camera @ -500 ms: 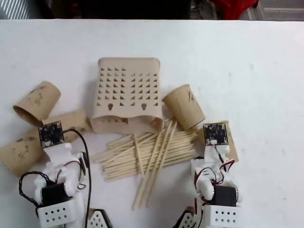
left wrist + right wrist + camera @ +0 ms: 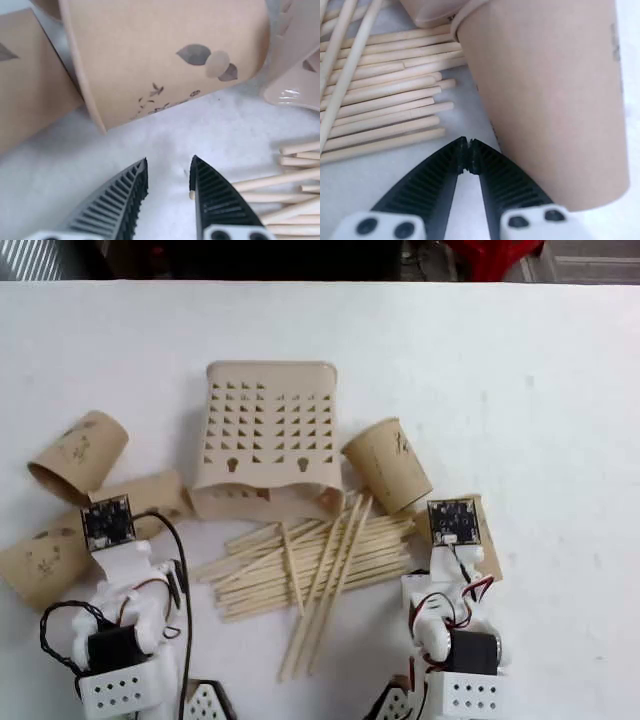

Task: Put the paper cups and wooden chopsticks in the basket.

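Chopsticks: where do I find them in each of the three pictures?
High view: the chopsticks lie piled next to the basket, low in the middle of the picture.
Left wrist view: their ends lie beside the left gripper.
Right wrist view: the pile lies ahead of the right gripper, beside a paper cup.
Shared landmark: the white table under the sticks.

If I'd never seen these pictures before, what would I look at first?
The messy heap of wooden chopsticks in the middle of the white table, right in front of the beige basket with triangle holes. Then the brown paper cups lying on their sides to the left and right of the basket.
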Action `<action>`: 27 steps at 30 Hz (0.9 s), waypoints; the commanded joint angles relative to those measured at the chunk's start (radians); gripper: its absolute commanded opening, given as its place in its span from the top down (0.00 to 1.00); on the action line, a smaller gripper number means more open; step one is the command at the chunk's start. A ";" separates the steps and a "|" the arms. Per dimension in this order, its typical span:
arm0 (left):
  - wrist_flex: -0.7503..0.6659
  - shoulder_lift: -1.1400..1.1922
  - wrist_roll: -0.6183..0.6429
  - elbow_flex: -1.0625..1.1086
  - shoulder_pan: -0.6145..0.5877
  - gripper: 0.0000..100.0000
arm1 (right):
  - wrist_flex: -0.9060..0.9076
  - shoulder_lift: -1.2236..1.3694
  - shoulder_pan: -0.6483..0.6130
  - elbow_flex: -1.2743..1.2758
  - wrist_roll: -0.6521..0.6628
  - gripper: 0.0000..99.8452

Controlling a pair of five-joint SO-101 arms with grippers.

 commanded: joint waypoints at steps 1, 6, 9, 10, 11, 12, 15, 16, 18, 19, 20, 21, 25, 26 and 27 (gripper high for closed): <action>0.003 -0.007 -0.008 -0.003 -0.010 0.85 | 0.007 -0.005 0.010 0.008 0.003 0.98; 0.003 -0.007 -0.008 -0.003 -0.010 0.85 | 0.007 -0.005 0.005 0.008 0.003 0.98; 0.003 -0.007 -0.008 -0.003 -0.010 0.85 | 0.001 -0.007 -0.010 0.008 0.000 0.98; 0.003 -0.007 -0.008 -0.003 -0.010 0.85 | 0.005 -0.007 -0.031 0.008 -0.003 0.98; 0.003 -0.007 -0.008 -0.003 -0.010 0.85 | 0.005 -0.005 -0.059 0.008 -0.003 0.98; 0.003 -0.007 -0.008 -0.003 -0.010 0.85 | 0.005 -0.005 -0.088 0.008 -0.003 0.98; 0.003 -0.007 -0.008 -0.003 -0.010 0.85 | 0.001 -0.007 -0.183 0.008 0.003 0.98; 0.003 -0.007 -0.008 -0.003 -0.010 0.85 | -0.001 -0.007 -0.216 0.008 0.003 0.98; 0.003 -0.007 -0.008 -0.003 -0.010 0.85 | -0.033 -0.007 -0.265 0.008 0.005 0.98; 0.003 -0.007 -0.008 -0.003 -0.010 0.85 | -0.053 -0.007 -0.278 0.008 0.005 0.98; 0.003 -0.007 -0.008 -0.003 -0.010 0.85 | -0.081 -0.007 -0.285 0.008 0.005 0.98; 0.003 -0.007 -0.008 -0.003 -0.010 0.85 | -0.120 -0.007 -0.285 0.008 0.005 0.98; 0.003 -0.007 -0.008 -0.003 -0.010 0.85 | -0.315 -0.007 -0.283 0.008 0.005 0.98; 0.003 -0.007 -0.008 -0.003 -0.010 0.85 | -0.375 -0.007 -0.286 0.005 0.005 0.98; 0.003 -0.007 -0.008 -0.003 -0.010 0.85 | -0.437 -0.007 -0.288 -0.005 0.006 0.98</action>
